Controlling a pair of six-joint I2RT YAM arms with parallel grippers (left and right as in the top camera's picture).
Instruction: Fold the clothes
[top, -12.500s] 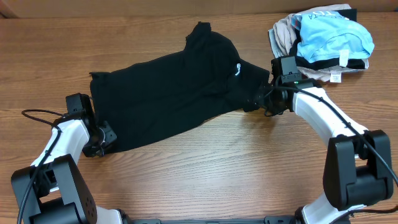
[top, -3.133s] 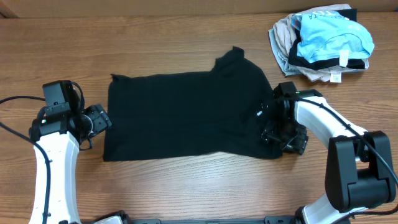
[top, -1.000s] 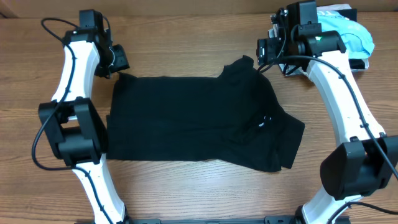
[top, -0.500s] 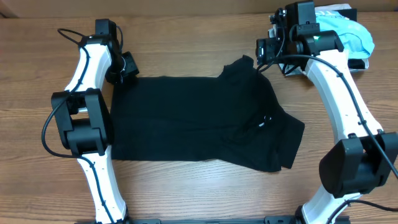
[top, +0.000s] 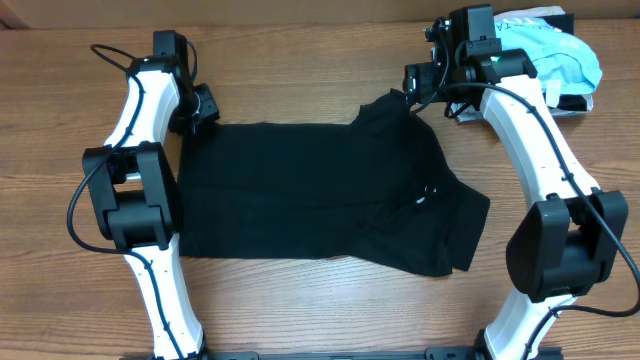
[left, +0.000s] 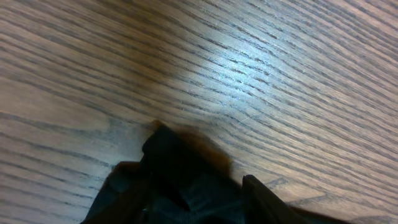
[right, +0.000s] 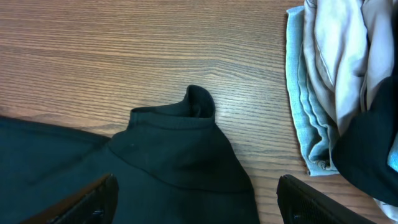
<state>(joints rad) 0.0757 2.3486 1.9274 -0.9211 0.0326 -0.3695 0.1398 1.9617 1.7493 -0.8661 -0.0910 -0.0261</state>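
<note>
The clothes (top: 310, 190), a limp black garment with a small white logo (top: 425, 195), lie spread flat mid-table. My left gripper (top: 200, 108) sits at the garment's far left corner. In the left wrist view that corner (left: 186, 193) is bunched between the fingers (left: 264, 199), and the gripper (left: 186, 177) stands partly narrowed but still apart. My right gripper (top: 415, 85) hovers over the far right flap. In the right wrist view its wide-open jaws (right: 198, 182) straddle the black fabric (right: 174, 155) without touching it.
A pile of other garments lies at the far right corner, light blue (top: 545, 55) on top of beige (top: 455, 55), close beside the right gripper. The right wrist view shows the beige cloth (right: 329, 62). Bare wood table (top: 300, 300) surrounds the garment.
The left gripper moved toward the far side, onto the garment's corner, then its jaws narrowed around it. The right gripper moved toward the far side and rose. The garment has been spread out toward the near side.
</note>
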